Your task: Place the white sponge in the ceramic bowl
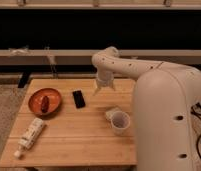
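The white sponge (112, 112) is a small pale block lying on the wooden table, against the upper left side of the round white cup (120, 122). The ceramic bowl (36, 96) is orange-brown and shallow, at the table's left, with a dark reddish object (45, 103) in it. My gripper (99, 89) hangs from the white arm over the back middle of the table, pointing down. It is behind and to the left of the sponge, and well right of the bowl.
A black phone (78, 99) lies between the bowl and the gripper. A long white labelled tube (30, 136) lies at the front left. The robot's large white body (166, 120) covers the table's right side. A dark shelf runs behind the table.
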Motion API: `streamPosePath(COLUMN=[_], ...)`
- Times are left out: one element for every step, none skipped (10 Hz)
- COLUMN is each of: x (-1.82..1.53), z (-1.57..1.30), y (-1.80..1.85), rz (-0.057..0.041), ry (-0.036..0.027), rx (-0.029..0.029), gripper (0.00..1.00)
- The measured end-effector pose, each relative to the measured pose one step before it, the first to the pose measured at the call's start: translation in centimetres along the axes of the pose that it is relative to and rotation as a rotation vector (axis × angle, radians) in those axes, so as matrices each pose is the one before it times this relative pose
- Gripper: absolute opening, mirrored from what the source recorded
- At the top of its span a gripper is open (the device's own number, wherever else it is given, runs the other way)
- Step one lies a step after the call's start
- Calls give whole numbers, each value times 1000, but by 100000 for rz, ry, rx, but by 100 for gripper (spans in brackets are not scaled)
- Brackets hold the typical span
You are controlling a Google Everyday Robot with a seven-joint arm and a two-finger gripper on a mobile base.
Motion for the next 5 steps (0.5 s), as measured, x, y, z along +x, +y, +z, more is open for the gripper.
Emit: streamPosePath(x=[950,879,716,460,353], z=[1149,969,826,598,716], y=[-1070,-1517,-1167,-932,-554], rz=[3477,4611,3747,2944,2392], ry=[2094,1981,2290,1918,2164], rx=[686,625,453,339,334], gripper=[80,80,80,80,80])
